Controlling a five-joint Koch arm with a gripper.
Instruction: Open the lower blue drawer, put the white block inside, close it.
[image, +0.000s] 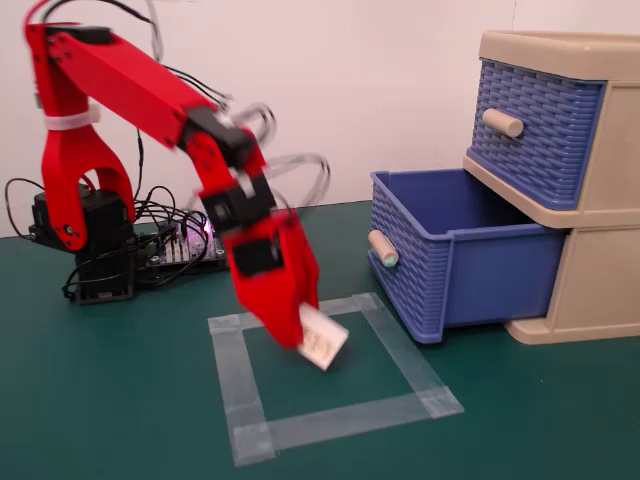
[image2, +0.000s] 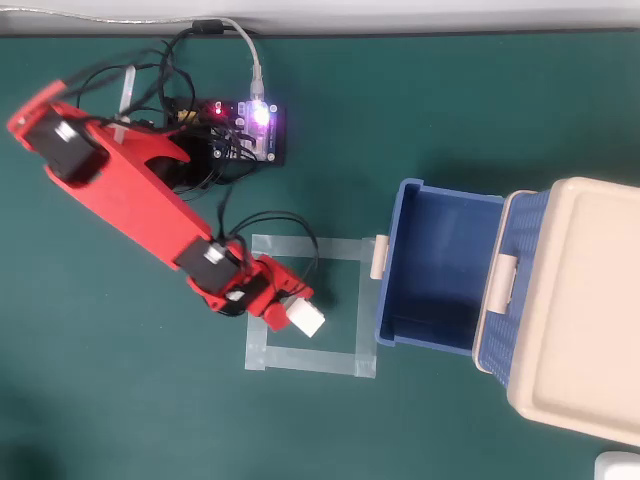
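The lower blue drawer (image: 455, 250) (image2: 437, 265) stands pulled out and empty, its teal-tipped knob (image: 382, 248) facing the arm. The white block (image: 324, 338) (image2: 306, 318) hangs tilted a little above the mat, inside the tape square (image: 330, 415). My red gripper (image: 305, 335) (image2: 292, 312) is shut on the white block, holding it by one end. The block is left of the drawer in both views, with a gap between them.
The beige cabinet (image: 600, 200) (image2: 580, 310) stands at the right, with the upper blue drawer (image: 535, 125) shut. A lit circuit board with cables (image2: 250, 130) lies just right of the arm's base (image: 85, 240).
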